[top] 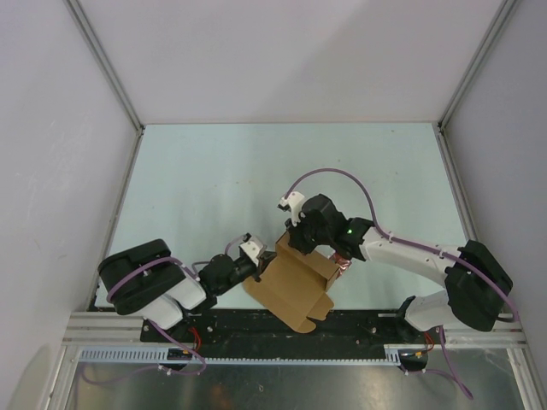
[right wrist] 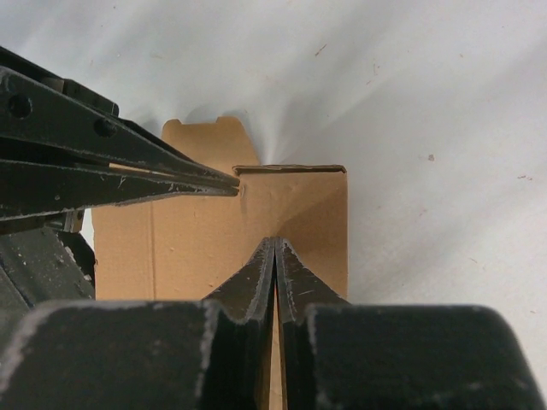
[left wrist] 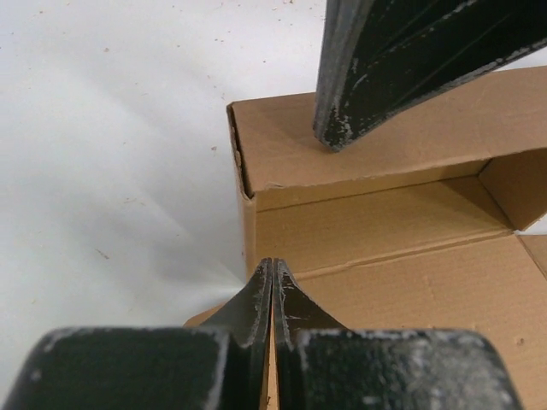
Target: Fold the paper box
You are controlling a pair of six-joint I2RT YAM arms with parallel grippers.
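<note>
**Position.** The paper box (top: pixel 291 286) lies on the table (top: pixel 214 188) in the lower centre of the overhead view, close to the arm bases and between the two grippers.

**Left gripper** (left wrist: pixel 272 272). The jaws are pressed together. A thin sliver of brown card shows between them low in its own wrist view, but it is judged to be holding nothing, its tips at the box's left side.

**Right gripper** (right wrist: pixel 275 252). The jaws are likewise pressed together, with a line of card visible behind them. It is judged to be shut on nothing, its tips against the box's far wall. In the left wrist view its fingers (left wrist: pixel 342 120) come down from the upper right onto that wall's top panel.

**Work done.** The sheet is no longer fully flat. One long wall stands upright, and a folded corner (left wrist: pixel 244 179) is formed at its left end.

**Work outstanding.** The wide panel nearest the arm bases lies open and flat, with its notched flap (top: pixel 312 312) spread out at the lower edge. A tabbed flap (right wrist: pixel 205 137) also projects unfolded in the upper left of the right wrist view. The remaining walls are not raised, no tab is seen tucked, and the box is not closed.

**Assessment.** The task is in an early-to-middle stage. Most of the folding remains to be done.
</note>
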